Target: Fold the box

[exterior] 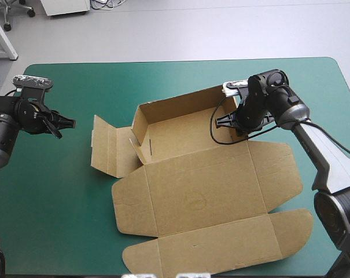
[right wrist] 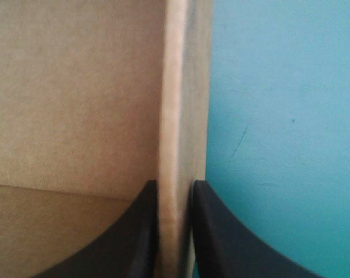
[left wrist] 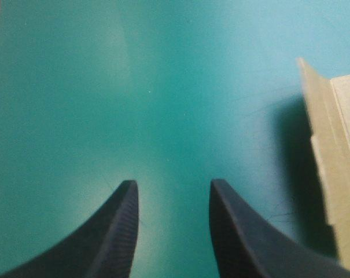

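The brown box (exterior: pixel 203 191) lies mid-table, half raised. Its far wall (exterior: pixel 186 104) stands upright and a left end wall (exterior: pixel 139 136) leans up, with loose flaps (exterior: pixel 105 147) beyond it. The wide lid panel and its flaps lie flat toward the near edge. My right gripper (exterior: pixel 228 120) is at the tray's right end, and in its wrist view the right gripper (right wrist: pixel 175 188) is shut on an upright board wall (right wrist: pixel 173 87). My left gripper (exterior: pixel 67 123) hovers left of the box. The left gripper (left wrist: pixel 173 194) is open over bare cover, with a flap edge (left wrist: pixel 331 162) ahead and to one side.
The teal-green cover (exterior: pixel 59 197) stretches bare between my left gripper and the box's left flaps. The lid's front flap (exterior: pixel 221 246) reaches close to the table's near edge. The right arm leans in over the table's right side.
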`<action>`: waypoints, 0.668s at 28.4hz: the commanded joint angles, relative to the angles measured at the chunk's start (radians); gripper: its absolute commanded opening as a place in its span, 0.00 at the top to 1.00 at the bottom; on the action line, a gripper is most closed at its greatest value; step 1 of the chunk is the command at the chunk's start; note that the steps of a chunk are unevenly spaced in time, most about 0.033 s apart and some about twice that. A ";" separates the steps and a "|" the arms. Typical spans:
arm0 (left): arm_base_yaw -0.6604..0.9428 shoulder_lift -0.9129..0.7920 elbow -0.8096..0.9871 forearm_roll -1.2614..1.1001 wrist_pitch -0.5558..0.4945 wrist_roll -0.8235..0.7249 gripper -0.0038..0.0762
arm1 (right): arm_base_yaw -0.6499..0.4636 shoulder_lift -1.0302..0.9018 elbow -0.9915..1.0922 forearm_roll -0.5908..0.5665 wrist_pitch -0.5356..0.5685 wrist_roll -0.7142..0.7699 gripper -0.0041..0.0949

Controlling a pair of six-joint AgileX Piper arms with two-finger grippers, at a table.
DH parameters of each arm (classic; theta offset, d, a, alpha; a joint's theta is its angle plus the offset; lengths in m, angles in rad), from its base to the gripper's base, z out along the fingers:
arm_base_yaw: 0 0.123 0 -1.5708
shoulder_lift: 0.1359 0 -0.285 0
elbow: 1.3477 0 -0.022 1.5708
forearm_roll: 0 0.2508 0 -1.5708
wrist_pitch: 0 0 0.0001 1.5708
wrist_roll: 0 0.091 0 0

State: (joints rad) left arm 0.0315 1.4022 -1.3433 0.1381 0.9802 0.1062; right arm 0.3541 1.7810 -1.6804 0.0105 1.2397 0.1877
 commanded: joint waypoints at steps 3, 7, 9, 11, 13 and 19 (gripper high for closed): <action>-0.002 -0.040 -0.027 0.011 -0.042 -0.007 0.59 | -0.006 -0.060 -0.037 -0.010 0.007 -0.017 0.43; -0.002 -0.040 -0.027 0.011 -0.055 -0.007 0.59 | -0.006 -0.076 -0.041 -0.021 0.005 -0.017 0.42; -0.002 -0.040 -0.027 0.011 -0.069 -0.007 0.59 | -0.006 -0.083 -0.062 -0.066 0.005 -0.017 0.42; -0.002 -0.040 -0.027 0.011 -0.076 -0.007 0.59 | -0.006 -0.083 -0.088 -0.118 0.000 -0.019 0.42; -0.002 -0.040 -0.027 0.011 -0.078 -0.007 0.59 | -0.006 -0.083 -0.106 -0.127 -0.017 -0.033 0.42; -0.002 -0.040 -0.027 0.011 -0.076 -0.029 0.59 | -0.006 -0.028 -0.163 -0.097 -0.031 -0.140 0.41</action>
State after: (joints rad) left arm 0.0315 1.3983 -1.3433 0.1381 0.9496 0.0969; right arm 0.3521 1.7708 -1.7989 -0.0792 1.2316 0.0877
